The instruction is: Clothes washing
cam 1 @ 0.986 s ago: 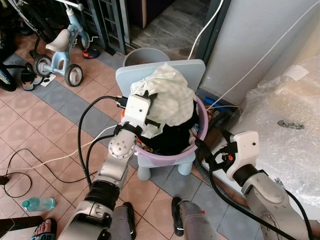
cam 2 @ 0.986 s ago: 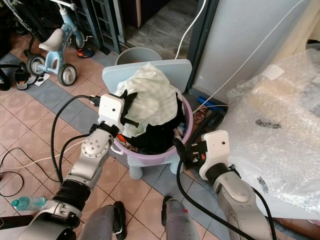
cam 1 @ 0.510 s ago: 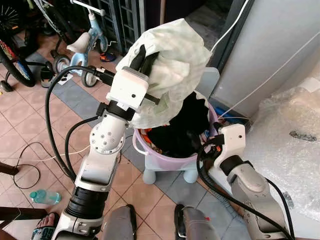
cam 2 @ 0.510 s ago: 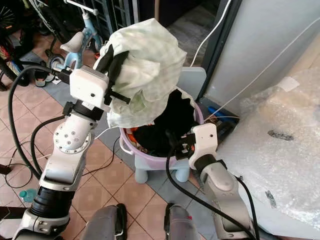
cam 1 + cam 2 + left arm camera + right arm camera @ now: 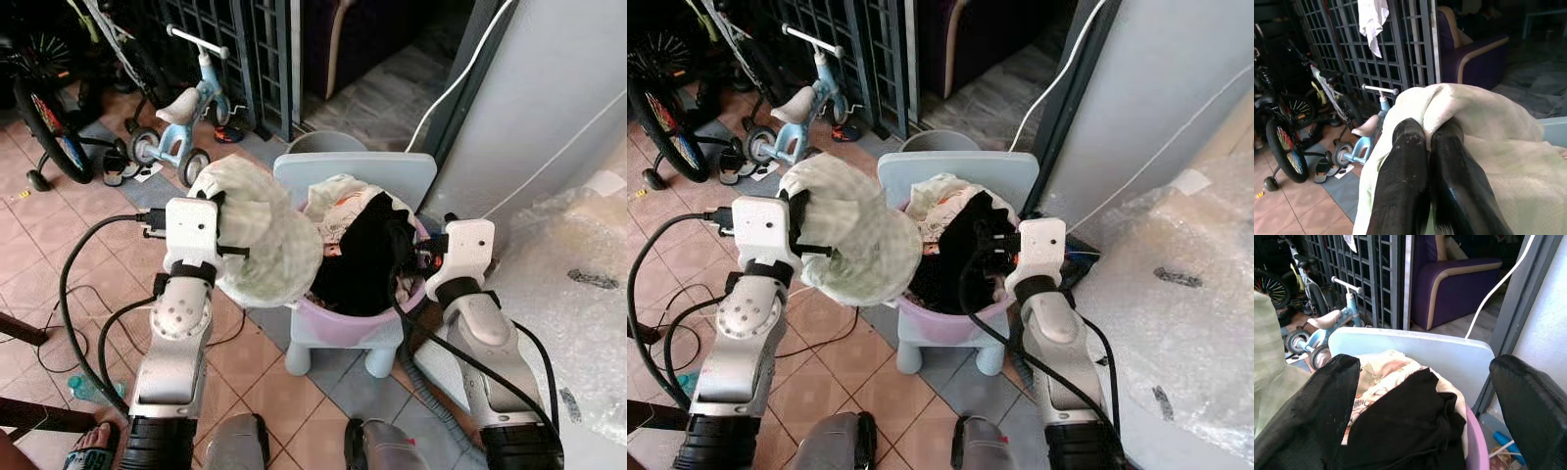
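Note:
A purple basin (image 5: 345, 320) heaped with laundry stands on a pale blue plastic chair (image 5: 355, 171). In it lie a black garment (image 5: 370, 253) and a cream patterned one (image 5: 342, 195). My left gripper (image 5: 1428, 132) is shut on a pale green checked cloth (image 5: 263, 247), which it holds out over the basin's left rim. The cloth drapes around its fingers (image 5: 1405, 147). My right gripper (image 5: 1425, 367) stands open at the basin's right rim, its fingers (image 5: 1337, 382) spread on either side of the black garment.
A grey bucket (image 5: 327, 143) sits behind the chair. A child's tricycle (image 5: 184, 106) and a bicycle (image 5: 47, 125) stand at the far left by a metal grille. Bubble wrap (image 5: 578, 279) lies at the right beside a white wall (image 5: 563, 88). Cables (image 5: 78, 323) and a water bottle (image 5: 86, 390) are on the tiled floor.
My left gripper pulled the green cloth up out of the basin, raised it high, then lowered it to the basin's left side. My right gripper rose to the basin's right rim. The camera shifted.

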You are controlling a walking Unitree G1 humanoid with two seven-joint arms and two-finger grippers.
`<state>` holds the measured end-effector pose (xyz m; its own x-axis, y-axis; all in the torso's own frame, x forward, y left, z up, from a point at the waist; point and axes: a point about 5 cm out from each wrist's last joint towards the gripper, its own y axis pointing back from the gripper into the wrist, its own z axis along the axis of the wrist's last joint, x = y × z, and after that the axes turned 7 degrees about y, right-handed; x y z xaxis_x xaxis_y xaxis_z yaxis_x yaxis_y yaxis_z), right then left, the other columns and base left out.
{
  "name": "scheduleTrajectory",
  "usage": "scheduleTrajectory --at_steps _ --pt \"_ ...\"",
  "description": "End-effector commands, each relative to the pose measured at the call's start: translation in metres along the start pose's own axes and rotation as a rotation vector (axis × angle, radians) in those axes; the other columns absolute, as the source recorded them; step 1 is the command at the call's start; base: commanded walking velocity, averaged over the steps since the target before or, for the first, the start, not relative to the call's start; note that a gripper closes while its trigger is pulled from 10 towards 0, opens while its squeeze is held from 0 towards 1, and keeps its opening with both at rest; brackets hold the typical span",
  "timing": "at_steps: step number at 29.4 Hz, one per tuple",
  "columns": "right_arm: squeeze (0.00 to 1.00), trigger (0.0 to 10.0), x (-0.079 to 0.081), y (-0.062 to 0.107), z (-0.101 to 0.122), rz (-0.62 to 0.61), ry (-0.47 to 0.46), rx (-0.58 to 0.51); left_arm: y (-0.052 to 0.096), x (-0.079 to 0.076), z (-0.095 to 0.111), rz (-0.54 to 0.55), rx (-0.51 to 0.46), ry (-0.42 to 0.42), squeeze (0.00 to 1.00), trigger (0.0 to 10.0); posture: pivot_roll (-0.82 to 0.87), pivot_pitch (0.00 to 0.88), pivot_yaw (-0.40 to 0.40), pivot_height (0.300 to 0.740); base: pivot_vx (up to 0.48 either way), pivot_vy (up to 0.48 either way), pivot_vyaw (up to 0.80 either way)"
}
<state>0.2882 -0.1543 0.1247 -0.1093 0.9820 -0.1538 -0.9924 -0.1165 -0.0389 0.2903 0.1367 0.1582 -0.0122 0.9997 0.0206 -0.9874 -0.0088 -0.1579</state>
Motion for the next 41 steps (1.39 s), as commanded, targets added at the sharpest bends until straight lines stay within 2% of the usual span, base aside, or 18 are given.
scheduleTrajectory --at_steps 1,2,3,4,5,6,7,13,20,27,32,41 --pt "0.0 10.0 -0.001 -0.002 -0.002 -0.026 0.001 0.012 -0.002 -0.001 -0.001 0.031 0.031 0.005 0.0 0.0 0.07 0.043 -0.002 0.74 0.0 0.0 -0.46" --pt "0.0 10.0 0.001 -0.003 0.0 -0.024 0.004 0.005 -0.002 -0.004 0.0 0.021 0.031 -0.003 0.0 1.7 0.06 0.05 -0.001 0.74 0.0 0.0 -0.8" --pt "0.0 10.0 0.002 -0.004 0.001 -0.021 0.005 0.0 -0.001 -0.007 0.001 0.012 0.031 -0.01 0.0 1.7 0.06 0.05 -0.001 0.74 0.0 0.0 -0.8" --pt "0.0 10.0 0.007 -0.003 0.001 -0.011 0.015 -0.018 0.003 -0.015 0.0 -0.031 0.02 -0.018 0.0 3.7 0.05 0.045 0.001 0.74 0.0 0.0 -0.8" --pt "0.0 10.0 0.008 -0.002 0.001 -0.01 0.016 -0.021 0.005 -0.017 -0.001 -0.043 0.023 -0.014 0.0 4.4 0.05 0.036 -0.001 0.74 0.0 0.0 -0.8" --pt "0.0 10.0 0.009 -0.002 0.0 -0.01 0.016 -0.022 0.005 -0.017 -0.004 -0.049 0.034 -0.008 0.0 8.0 0.05 0.036 -0.001 0.74 0.0 0.0 -0.8" --pt "0.0 10.0 0.009 -0.001 0.0 -0.012 0.016 -0.022 0.004 -0.016 -0.006 -0.048 0.045 -0.003 0.0 10.0 0.05 0.028 0.0 0.74 0.0 -0.247 -0.8" --pt "0.0 10.0 0.003 0.003 -0.004 -0.04 0.042 -0.018 0.002 -0.006 -0.016 -0.022 0.099 0.025 0.0 10.0 0.04 0.003 -0.01 0.74 0.0 -0.125 -0.8" --pt "0.0 10.0 -0.001 -0.001 -0.003 -0.043 0.052 -0.031 0.007 -0.012 -0.019 -0.041 0.109 0.037 0.0 10.0 0.04 0.042 -0.008 0.74 0.0 -0.209 -0.71" --pt "0.0 10.0 -0.002 -0.004 -0.002 -0.041 0.058 -0.028 0.007 -0.014 -0.021 -0.029 0.114 0.055 0.0 10.0 0.03 0.049 -0.02 0.74 0.0 -0.471 0.0" --pt "0.0 10.0 -0.003 -0.002 -0.004 -0.041 0.062 -0.023 0.011 -0.015 -0.024 -0.039 0.127 0.058 0.0 10.0 0.03 0.051 -0.016 0.74 0.0 -0.48 -0.8" --pt "0.0 10.0 0.001 0.003 -0.008 -0.032 0.069 -0.009 0.013 -0.018 -0.026 -0.036 0.141 0.085 0.0 10.0 0.02 0.057 -0.016 0.74 0.0 0.0 -0.06"
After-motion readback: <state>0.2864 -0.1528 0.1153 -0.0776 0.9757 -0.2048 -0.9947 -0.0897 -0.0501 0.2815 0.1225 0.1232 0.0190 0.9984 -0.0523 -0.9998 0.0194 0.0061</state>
